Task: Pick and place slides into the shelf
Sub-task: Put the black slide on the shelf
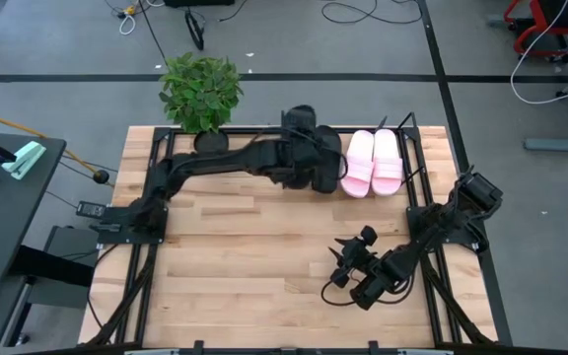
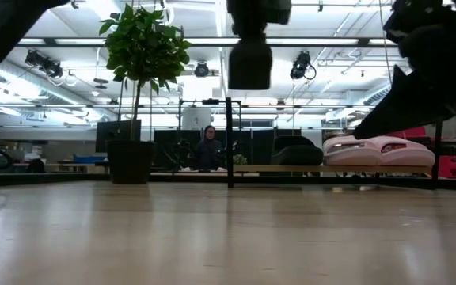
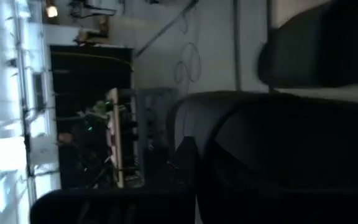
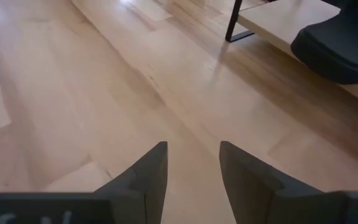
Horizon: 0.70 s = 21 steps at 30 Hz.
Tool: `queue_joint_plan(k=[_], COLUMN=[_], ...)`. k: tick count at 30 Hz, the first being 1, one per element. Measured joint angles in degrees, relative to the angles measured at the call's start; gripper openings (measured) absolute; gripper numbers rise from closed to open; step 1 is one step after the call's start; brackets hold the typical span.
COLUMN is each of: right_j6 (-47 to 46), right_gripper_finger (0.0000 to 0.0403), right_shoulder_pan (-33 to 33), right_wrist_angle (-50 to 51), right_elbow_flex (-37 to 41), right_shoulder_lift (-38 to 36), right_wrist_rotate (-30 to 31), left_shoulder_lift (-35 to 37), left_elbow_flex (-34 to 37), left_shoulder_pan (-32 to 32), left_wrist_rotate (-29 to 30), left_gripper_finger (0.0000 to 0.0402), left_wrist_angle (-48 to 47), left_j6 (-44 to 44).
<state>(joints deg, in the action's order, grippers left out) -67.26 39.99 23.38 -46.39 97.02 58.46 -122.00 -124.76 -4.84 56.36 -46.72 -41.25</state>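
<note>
**Left arm at the shelf with a black slide**

The left gripper reaches across the table's far edge and holds one black slide in the air; the other lies in the shelf just beside the pink slides. From above, its fingers are hidden against the dark slides, and its wrist view is filled with dark shapes, but it is still clamped on the slide. The right gripper hangs low over bare table on the near right, its fingers parted with nothing between them.

Three of the four slides appear to be on the shelf already (the pink pair sits side by side, touching, toes toward the table's middle).

As a judgement: these look like light foam or rubber, springy rather than stiff, not fragile, with a slightly grippy surface. The wide strap is the natural hold, pinched across its arch, or else the sole's edge at the heel. A grip on the strap alone may let the sole swing and tilt, so setting down calls for a slow, level lowering.
</note>
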Motion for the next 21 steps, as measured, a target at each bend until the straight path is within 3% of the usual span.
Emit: queue_joint_plan(k=[8, 21], right_j6=[1.93, -0.69], right_gripper_finger=[0.0151, 0.0151], right_shoulder_pan=[-0.88, -0.34], right_wrist_angle=[-1.76, -2.95], right_elbow_flex=[-0.06, -0.09], right_shoulder_lift=[0.02, 0.02], right_wrist_rotate=[-0.29, -0.41], left_shoulder_lift=[-6.35, -7.06], left_elbow_flex=[0.11, 0.25], left_shoulder_pan=[0.13, -2.49], left_wrist_rotate=[8.46, -0.41], left_gripper_finger=[0.0014, 0.0014], left_wrist_angle=[4.44, 11.76], left_j6=[-11.69, -16.78])
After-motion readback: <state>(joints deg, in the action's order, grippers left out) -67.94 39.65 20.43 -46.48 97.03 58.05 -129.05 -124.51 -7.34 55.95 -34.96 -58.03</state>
